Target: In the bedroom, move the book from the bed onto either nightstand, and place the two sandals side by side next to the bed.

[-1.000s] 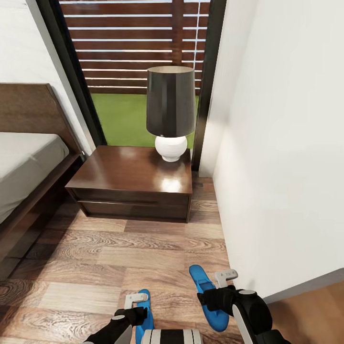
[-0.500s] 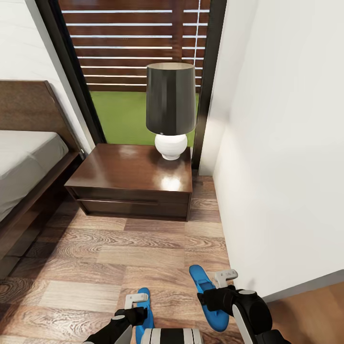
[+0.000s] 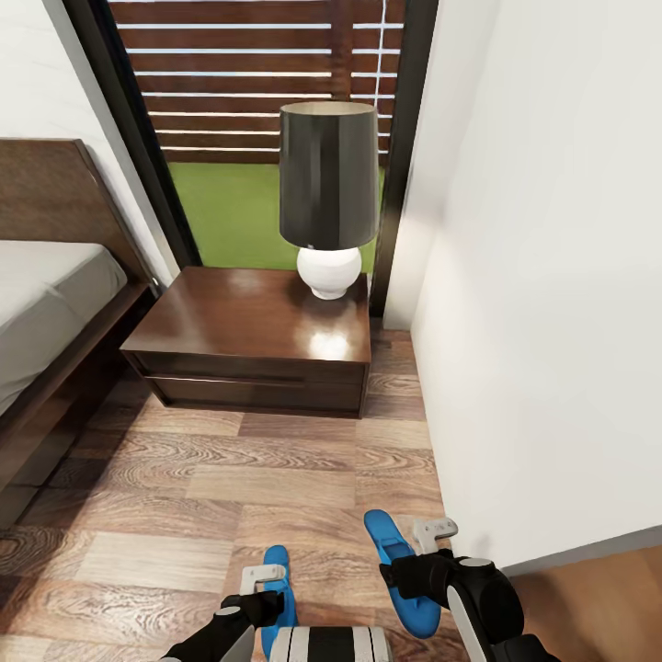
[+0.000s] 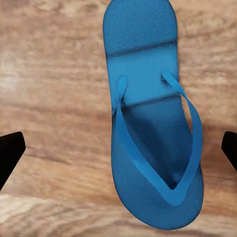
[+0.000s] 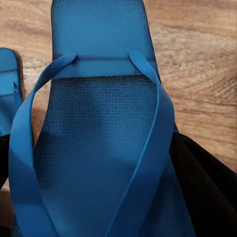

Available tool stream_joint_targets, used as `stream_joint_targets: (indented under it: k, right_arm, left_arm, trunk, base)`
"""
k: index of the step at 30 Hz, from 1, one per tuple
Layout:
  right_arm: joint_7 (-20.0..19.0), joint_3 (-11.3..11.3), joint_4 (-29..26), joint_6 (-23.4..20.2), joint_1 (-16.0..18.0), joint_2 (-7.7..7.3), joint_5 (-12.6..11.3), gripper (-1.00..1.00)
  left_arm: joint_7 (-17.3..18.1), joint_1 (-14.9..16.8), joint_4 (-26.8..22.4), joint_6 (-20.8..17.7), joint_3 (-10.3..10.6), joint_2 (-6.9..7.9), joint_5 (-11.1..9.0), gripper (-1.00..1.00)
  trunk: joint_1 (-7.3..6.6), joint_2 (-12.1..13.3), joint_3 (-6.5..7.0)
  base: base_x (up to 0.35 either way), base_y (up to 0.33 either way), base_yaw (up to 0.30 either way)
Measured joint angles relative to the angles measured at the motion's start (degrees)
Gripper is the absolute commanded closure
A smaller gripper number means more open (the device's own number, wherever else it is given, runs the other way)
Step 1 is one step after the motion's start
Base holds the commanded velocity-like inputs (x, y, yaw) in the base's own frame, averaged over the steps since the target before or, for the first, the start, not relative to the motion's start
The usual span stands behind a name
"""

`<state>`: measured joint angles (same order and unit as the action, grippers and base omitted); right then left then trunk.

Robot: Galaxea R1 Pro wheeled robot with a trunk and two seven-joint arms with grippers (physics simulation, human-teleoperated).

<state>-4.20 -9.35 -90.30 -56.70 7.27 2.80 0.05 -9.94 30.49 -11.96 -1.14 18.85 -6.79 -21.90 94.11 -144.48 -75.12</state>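
Observation:
Two bright blue sandals are low in the head view. My right gripper is shut on the right sandal, black fingers pressing its sides. The left sandal lies flat on the wood floor, and my left gripper hovers open above it, fingertips spread wide on either side. The bed, with dark frame and pale mattress, is at the left. The dark brown nightstand stands ahead beside it. The book is out of view.
A lamp with a black shade and round white base stands on the nightstand's right rear corner. A white wall runs close along the right. Behind the nightstand is a black-framed window with fence and grass. Wood floor lies between me and the nightstand.
The whole head view has shifted slightly, so the camera moved; nightstand, lamp and left sandal sit a little higher in the picture. Both arms and the right sandal hold the same pose.

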Motion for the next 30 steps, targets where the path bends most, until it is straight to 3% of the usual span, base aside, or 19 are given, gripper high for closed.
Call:
stream_joint_targets:
  k: [19, 30]
  right_arm:
    - [0.3, 0.0, 0.4, 0.0, 0.6, 0.01, 0.0, 1.0]
    - [0.4, 0.0, 2.0, 0.1, 2.5, 0.05, 0.0, 1.0]
  left_arm:
    - [0.2, 0.0, 0.0, 0.0, 0.1, 0.0, 0.1, -1.0]
    - [0.2, 0.0, 0.0, 0.0, 0.1, 0.0, 0.1, -1.0]
  trunk:
    - [0.0, 0.0, 0.0]
    - [0.0, 0.0, 0.0]
  base:
    - [0.0, 0.0, 0.0]
    - [0.0, 0.0, 0.0]
